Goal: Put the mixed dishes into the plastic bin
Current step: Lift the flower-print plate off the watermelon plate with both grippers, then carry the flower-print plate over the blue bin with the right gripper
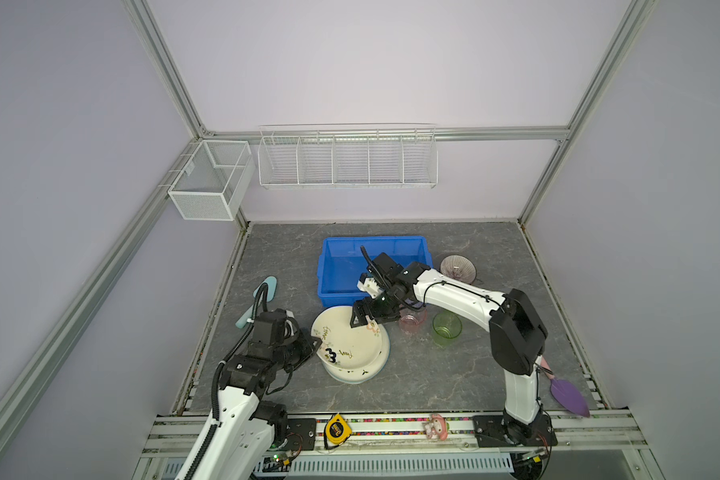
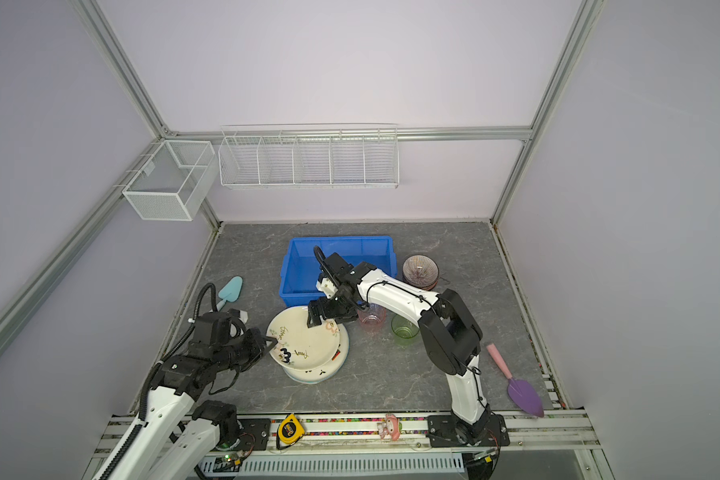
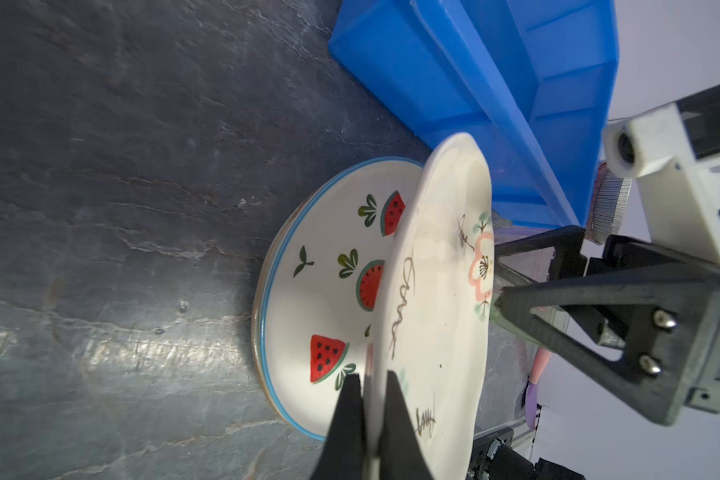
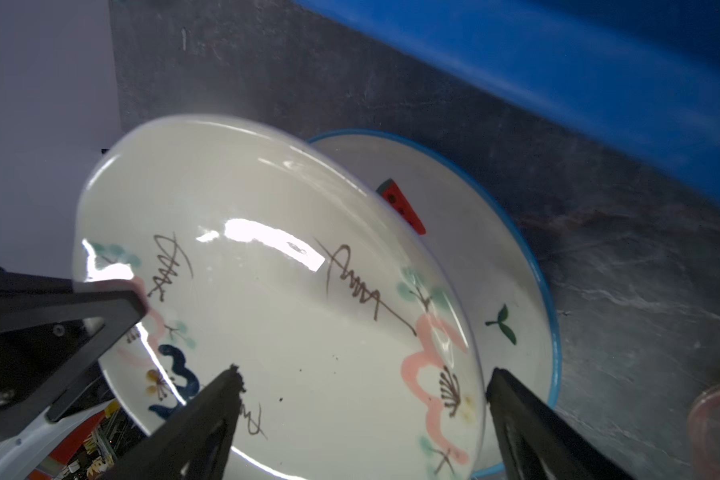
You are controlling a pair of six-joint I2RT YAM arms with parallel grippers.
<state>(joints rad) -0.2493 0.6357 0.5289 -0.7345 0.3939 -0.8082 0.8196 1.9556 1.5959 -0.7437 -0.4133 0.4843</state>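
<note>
The left gripper (image 3: 368,380) pinches the rim of the glossy cream floral plate (image 3: 437,291), tilting it off the watermelon plate (image 3: 325,299) beneath. The right gripper (image 4: 366,376), jaws wide, straddles the opposite rim, its arm bent low across the blue plastic bin (image 1: 337,266) just behind. A translucent pink cup (image 1: 412,325) and green cup (image 1: 447,329) stand near.

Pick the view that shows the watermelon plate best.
Left wrist: the watermelon plate shows several slices and its blue rim. Right wrist shows one slice behind the cream plate. Both top views show only a sliver under it.
</note>
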